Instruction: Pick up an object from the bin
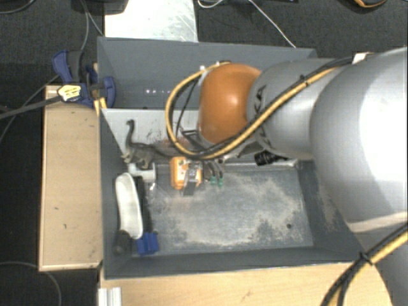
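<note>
The silver arm with its orange wrist cover (226, 104) and looped yellow-and-black cables overhangs the rear of the grey metal bin (210, 254). The gripper (203, 174) hangs under that cover, low over the floor at about eleven o'clock from the floor's middle. Whether it is released or clenched cannot be told.

Just beside it, on its nine o'clock side, lies a small orange blocky object with a pale patch on its lower edge (181, 172). Whether the gripper touches it is unclear. Its long axis seems to run roughly from twelve to six o'clock; which end leads cannot be told.

A long white rounded oblong thing (128, 204) lies along the left wall at nine o'clock, lengthwise twelve to six. A dark grey hooked thing (136, 150) sits in the ten o'clock corner, near the orange object. A small blue piece (148, 242) lies at the white thing's six o'clock end. A tiny green bit (216, 181) sits at four o'clock from the gripper. The wrist cover and cables hide the bin's rear floor.
</note>
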Controlling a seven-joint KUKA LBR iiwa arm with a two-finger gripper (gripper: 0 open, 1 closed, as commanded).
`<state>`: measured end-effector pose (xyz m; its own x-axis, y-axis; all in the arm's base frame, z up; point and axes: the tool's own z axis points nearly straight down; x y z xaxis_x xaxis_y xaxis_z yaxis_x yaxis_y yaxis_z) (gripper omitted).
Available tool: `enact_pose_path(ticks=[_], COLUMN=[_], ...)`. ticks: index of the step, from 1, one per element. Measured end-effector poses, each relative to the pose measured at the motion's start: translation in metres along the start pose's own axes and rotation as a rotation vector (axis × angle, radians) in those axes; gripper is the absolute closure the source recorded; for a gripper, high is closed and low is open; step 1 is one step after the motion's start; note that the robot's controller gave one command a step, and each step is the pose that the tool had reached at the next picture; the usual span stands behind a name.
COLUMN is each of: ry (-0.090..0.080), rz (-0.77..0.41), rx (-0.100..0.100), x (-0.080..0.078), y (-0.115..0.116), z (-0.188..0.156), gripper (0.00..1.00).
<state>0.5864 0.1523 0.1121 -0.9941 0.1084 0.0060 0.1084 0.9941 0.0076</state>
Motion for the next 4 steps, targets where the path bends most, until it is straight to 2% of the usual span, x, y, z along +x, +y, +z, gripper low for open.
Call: enact_pose_path(ticks=[1,4], ry=[0.004,-0.001], rz=[0.000,-0.001], rx=[0.001,-0.001], x=[0.001,0.000], y=[0.000,0.000], z=[-0.010,-0.038], gripper=[1.00,1.00])
